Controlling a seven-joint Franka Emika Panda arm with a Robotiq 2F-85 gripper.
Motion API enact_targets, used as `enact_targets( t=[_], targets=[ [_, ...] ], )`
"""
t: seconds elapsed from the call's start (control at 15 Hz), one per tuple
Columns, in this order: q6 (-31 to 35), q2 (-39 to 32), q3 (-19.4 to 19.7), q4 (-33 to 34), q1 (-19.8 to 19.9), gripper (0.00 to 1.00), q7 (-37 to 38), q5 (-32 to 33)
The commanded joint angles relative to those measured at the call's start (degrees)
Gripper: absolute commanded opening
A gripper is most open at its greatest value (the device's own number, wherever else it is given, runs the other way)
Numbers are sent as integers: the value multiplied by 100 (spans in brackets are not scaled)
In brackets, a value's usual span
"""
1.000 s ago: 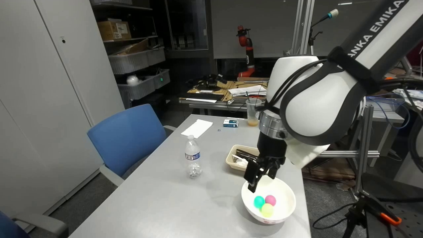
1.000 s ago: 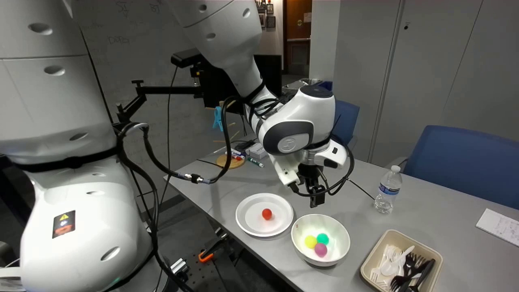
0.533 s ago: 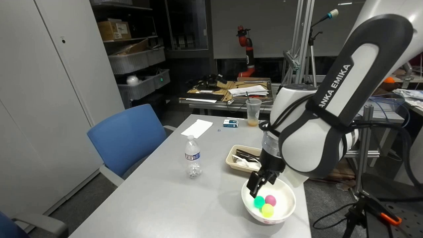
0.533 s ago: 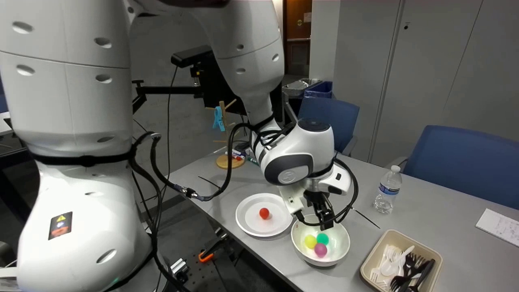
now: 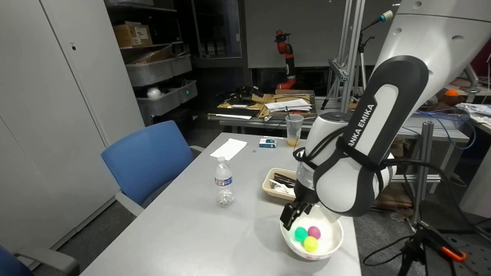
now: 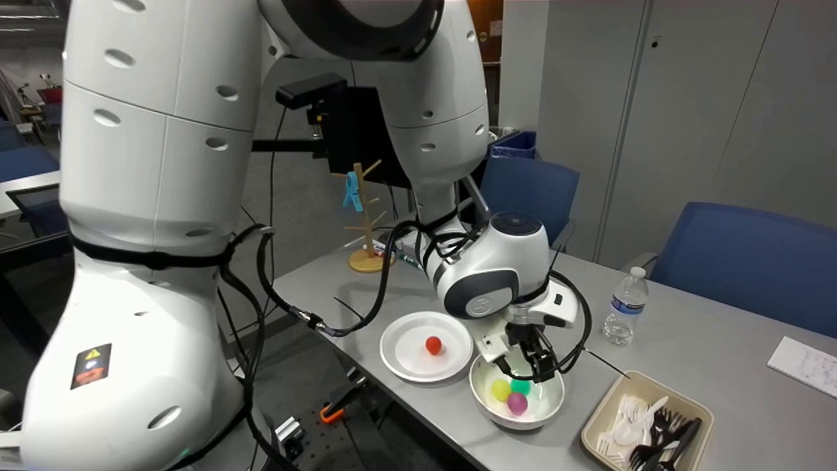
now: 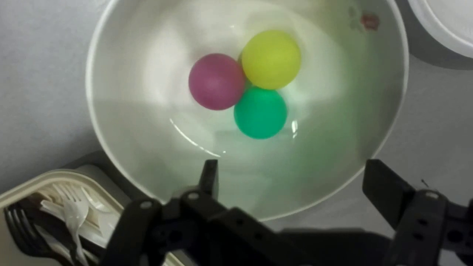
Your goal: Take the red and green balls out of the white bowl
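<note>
Dropping over the white bowl [image 7: 317, 147], fingers [image 7: 385, 189] spread wide, gripping nothing; red ball [image 6: 433, 345] already on plate [image 6: 404, 356], green ball [image 7: 260, 112] likely next.

Gry tbl [image 5: 199, 237], blu chair [image 5: 147, 159], tall cab [image 5: 46, 130]

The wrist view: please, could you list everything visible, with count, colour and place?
White round bowl: one, white, centre.
Small green ball: one, green, in bowl, lowest.
Small pink ball: one, pink, in bowl, left.
Small yellow ball: one, yellow, in bowl, uppermost.
Red mark: one, red, bowl's inner wall.
Beige rectangular tray: one, beige, lower left.
Plastic cutlery: several, white and black, in tray.
White round plate: one, white, upper right, partly shown.
Grey table: one, grey, underneath.
Black hand: one, black, bottom, open.
</note>
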State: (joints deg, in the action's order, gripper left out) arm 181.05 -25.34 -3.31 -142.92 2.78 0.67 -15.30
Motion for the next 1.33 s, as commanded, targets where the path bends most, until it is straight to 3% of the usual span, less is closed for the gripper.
enact_targets(
  t=[0.0,0.33,1.27],
  targets=[
    [-99,-227,54,287,202,100,6,458],
    [-316,-217,244,288,197,100,14,733],
    [-318,-674,-60,444,357,100,-260,961]
  ],
)
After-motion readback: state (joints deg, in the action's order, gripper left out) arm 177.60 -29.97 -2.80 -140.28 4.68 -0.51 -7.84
